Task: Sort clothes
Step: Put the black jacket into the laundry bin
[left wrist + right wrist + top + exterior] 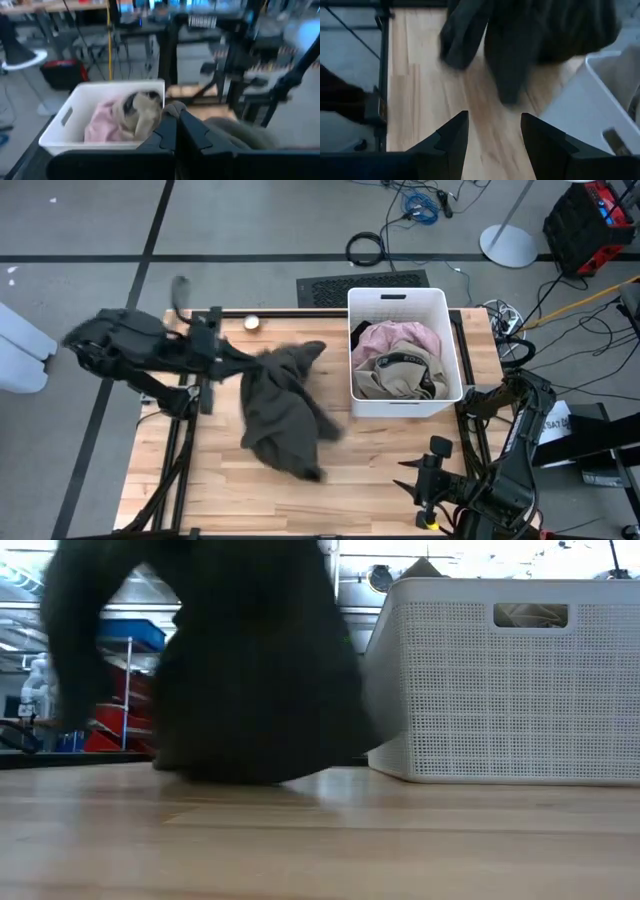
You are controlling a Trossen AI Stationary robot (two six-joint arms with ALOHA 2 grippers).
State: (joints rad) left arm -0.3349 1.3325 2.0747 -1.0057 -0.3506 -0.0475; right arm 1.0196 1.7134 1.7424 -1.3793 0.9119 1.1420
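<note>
Left gripper (252, 360) pinches the dark olive garment (285, 405) at its top edge, fingers pressed together on the cloth, which hangs and trails onto the table (200, 470) just beside the white bin (455, 340). Pink (395, 335) and beige (395, 375) garments already lie in that bin, so sorting looks partly done, with the olive piece left. Right gripper (492, 135) waits spread at the table's near right corner.
</note>
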